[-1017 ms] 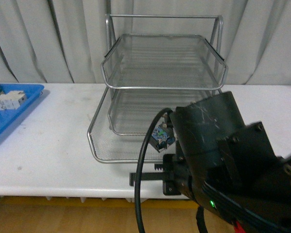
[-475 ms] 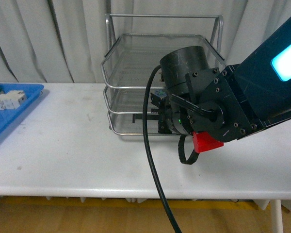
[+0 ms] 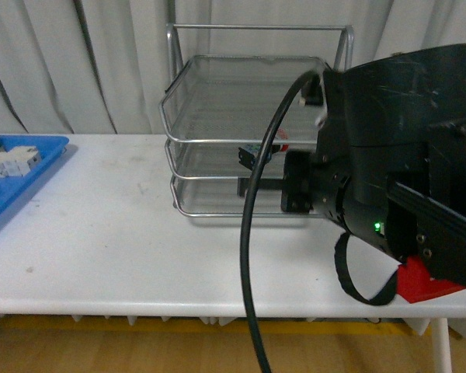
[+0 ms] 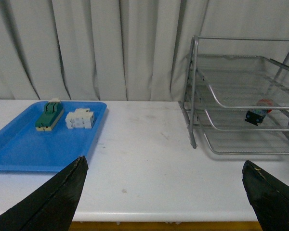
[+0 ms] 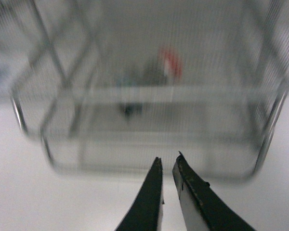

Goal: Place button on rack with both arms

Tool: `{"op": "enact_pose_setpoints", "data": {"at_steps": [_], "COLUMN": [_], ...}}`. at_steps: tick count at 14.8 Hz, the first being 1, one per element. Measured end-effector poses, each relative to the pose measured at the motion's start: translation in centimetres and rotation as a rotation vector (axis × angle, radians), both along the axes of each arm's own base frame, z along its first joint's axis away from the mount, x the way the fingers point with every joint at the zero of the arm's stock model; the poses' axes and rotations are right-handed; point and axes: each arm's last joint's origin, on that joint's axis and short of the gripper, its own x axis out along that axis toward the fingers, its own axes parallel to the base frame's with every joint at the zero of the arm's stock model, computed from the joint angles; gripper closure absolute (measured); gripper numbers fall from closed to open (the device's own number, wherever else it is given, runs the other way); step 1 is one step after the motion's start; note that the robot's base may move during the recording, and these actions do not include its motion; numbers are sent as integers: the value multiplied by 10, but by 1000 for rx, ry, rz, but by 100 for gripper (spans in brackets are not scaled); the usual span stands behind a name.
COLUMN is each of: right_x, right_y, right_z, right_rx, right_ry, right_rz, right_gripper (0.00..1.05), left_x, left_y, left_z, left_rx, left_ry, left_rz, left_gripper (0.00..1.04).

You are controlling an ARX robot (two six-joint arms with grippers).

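Observation:
The button (image 3: 258,153), with its red cap and black body, lies on its side inside the silver wire rack (image 3: 217,101), in the tier under the top tray. It also shows in the left wrist view (image 4: 256,114) and, blurred, in the right wrist view (image 5: 170,65). My right gripper (image 5: 167,159) is shut and empty, just in front of the rack's (image 5: 149,94) front rims. The right arm (image 3: 388,179) fills the right of the front view. My left gripper (image 4: 164,161) is open and empty in front of the table, away from the rack (image 4: 221,101).
A blue plastic tray (image 4: 19,149) at the table's left holds a green-and-cream block (image 4: 49,115) and a white component (image 4: 79,119); it also shows in the front view (image 3: 31,167). Grey curtains hang behind. A black cable (image 3: 252,233) hangs in front.
Two seconds ago a lower tray stood pulled out with the button at my right gripper. Now all trays are pushed in, the button lies in the rack, and my right arm has moved right.

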Motion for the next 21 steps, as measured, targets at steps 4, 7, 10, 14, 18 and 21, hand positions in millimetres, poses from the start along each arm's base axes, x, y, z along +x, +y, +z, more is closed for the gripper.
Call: {"op": "enact_pose_setpoints", "data": {"at_steps": [4,7,10,14,18,21], "right_x": [-77,-121,-152,-178,-192,-205], "right_y": [-91,-119,-138,-150,-161,-164], "right_z": [19,17,33,46,48,50], "right_rx": [-111,-133,-115,-114,-111,-112], "right_ry": [-229,-188,-248,-250,-255,-261], "right_rz": [-169,-142,-152,-154,-144,-157], "right_gripper": [103,103,103,103,103,103], "left_x": [0,0,0,0,0,0], "left_y": [0,0,0,0,0,0], "left_z": [0,0,0,0,0,0], "left_rx": [0,0,0,0,0,0], "left_ry": [1,1,1,1,1,1], "left_rz": [0,1,1,0,0,1], "left_gripper": [7,7,7,7,7,7]}}
